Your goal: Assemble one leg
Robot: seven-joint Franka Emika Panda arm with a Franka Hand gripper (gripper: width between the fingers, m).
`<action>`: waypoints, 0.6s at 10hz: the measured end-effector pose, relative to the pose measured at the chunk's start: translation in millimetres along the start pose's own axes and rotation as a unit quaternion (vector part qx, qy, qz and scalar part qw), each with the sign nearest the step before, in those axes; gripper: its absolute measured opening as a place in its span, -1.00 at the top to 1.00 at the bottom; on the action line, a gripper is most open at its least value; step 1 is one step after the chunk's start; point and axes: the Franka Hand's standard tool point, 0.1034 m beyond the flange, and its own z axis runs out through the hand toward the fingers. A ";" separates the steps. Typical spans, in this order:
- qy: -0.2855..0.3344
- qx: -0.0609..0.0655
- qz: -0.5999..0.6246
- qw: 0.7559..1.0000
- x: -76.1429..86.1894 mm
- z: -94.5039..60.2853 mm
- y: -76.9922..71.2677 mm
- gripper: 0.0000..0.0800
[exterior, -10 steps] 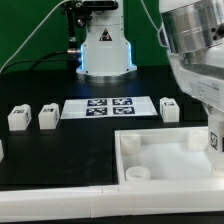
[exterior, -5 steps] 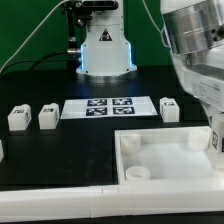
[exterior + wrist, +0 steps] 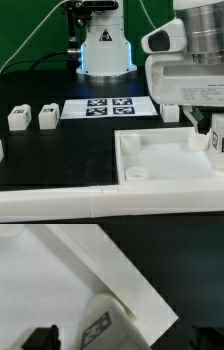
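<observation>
A leg (image 3: 217, 140), a small white block with a tag, stands in the near right corner of the large white tray-like part (image 3: 150, 150). In the wrist view this leg (image 3: 103, 325) sits between my two dark fingers (image 3: 42, 337), with a gap on each side, against the tray's wall (image 3: 115, 266). My gripper (image 3: 210, 128) (image 3: 123, 341) is open just above the leg. Two more legs (image 3: 18, 117) (image 3: 47, 117) stand on the black table at the exterior view's left. A fourth leg (image 3: 170, 110) is partly hidden behind my hand.
The marker board (image 3: 108, 107) lies on the black table between the legs. The robot's base (image 3: 105, 50) stands at the back. A small white peg-like piece (image 3: 137, 173) sits inside the tray, by its near wall.
My hand has turned, so its white body now shows lower and further toward the exterior view's left. The leg in the tray corner has stayed where it was.
</observation>
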 end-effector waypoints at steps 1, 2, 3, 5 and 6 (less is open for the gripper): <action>0.001 -0.002 -0.064 0.998 1.3 -0.5 0.8 -0.62; 0.010 -0.011 -0.134 0.991 8.3 -5.1 0.0 -0.62; 0.024 -0.021 -0.229 0.973 15.3 -9.1 -2.9 -0.62; 0.030 -0.023 -0.281 0.959 17.4 -9.2 -4.2 -0.62; 0.031 -0.023 -0.264 0.964 17.2 -9.1 -4.4 -0.38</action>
